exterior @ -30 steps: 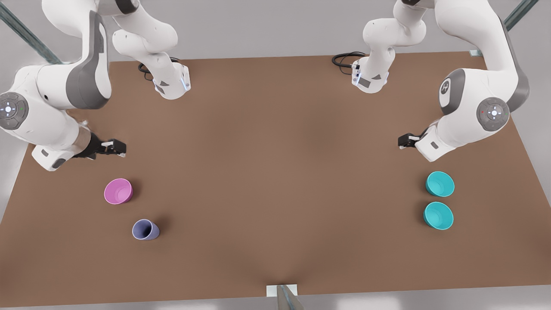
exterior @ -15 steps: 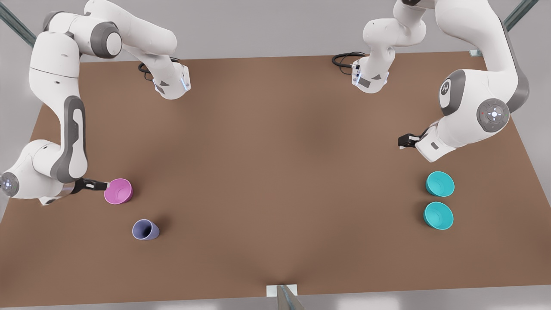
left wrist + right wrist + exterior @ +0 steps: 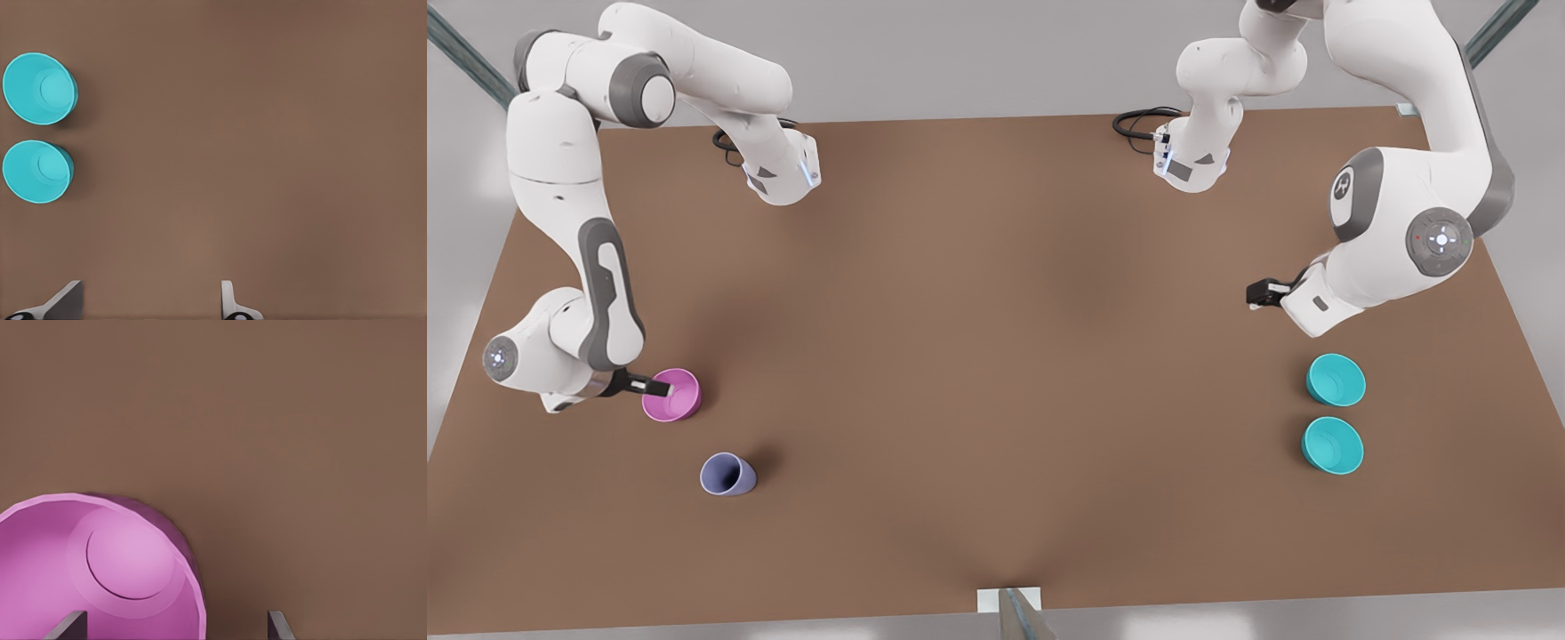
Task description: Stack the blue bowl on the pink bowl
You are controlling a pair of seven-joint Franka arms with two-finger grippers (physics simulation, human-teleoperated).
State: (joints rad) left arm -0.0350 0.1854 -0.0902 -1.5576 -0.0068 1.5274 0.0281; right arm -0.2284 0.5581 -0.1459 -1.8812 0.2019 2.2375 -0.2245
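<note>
Smooth round pink bowl (image 3: 100, 567) — apparently plastic.

Everything sits on a flat, unpatterned brown tabletop (image 3: 996, 356). The pink bowl (image 3: 671, 395) is a plain magenta-pink, a shade paler on its inner floor. Near it the cup (image 3: 727, 474) is a muted lavender-blue. Over on the front view's right, the blue bowl (image 3: 1336, 380) and its twin, the second teal bowl (image 3: 1332, 444), share the same bright teal-cyan, with no markings on either. Both arms are glossy white with grey joint bands. The right claw (image 3: 660, 388), at the pink bowl's rim, is black, and the left claw (image 3: 1258, 293) is black with a white patch.
</note>
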